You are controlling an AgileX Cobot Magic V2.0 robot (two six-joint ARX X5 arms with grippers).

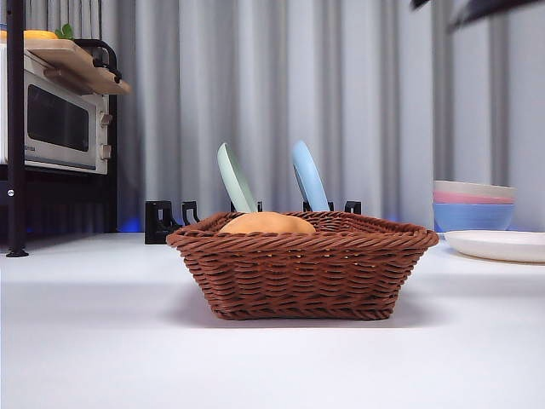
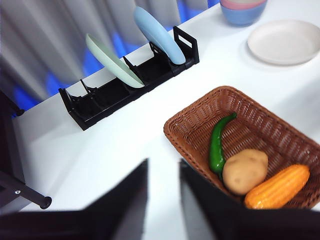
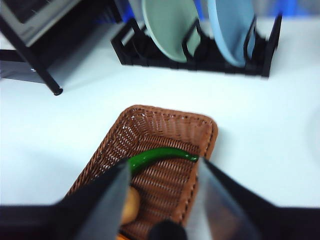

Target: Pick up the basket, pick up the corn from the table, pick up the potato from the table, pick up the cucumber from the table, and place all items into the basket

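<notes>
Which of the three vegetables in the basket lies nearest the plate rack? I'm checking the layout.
The long curved green one: its tip reaches toward the plate rack, while the potato and corn lie at the basket's other end.

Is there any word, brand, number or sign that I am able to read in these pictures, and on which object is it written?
Small dark mark on the white microwave oven's door, lower left corner: too small and blurred to read.
Brown woven wicker basket, pale green plate and light blue plate in the black rack, stacked bowls: no text seen.
</notes>
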